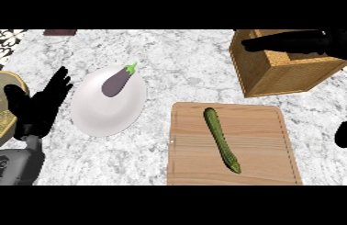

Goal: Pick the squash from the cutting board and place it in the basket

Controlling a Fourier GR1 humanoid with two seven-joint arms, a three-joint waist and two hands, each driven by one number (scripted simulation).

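Long green squash lying lengthwise on wooden cutting board, untouched. Left hand resting open at left edge, fingers straight and upward, holding nothing. Right hand stretched over wooden basket, fingers extended, empty.

No text, label, brand, number or sign could be read anywhere in the head view.
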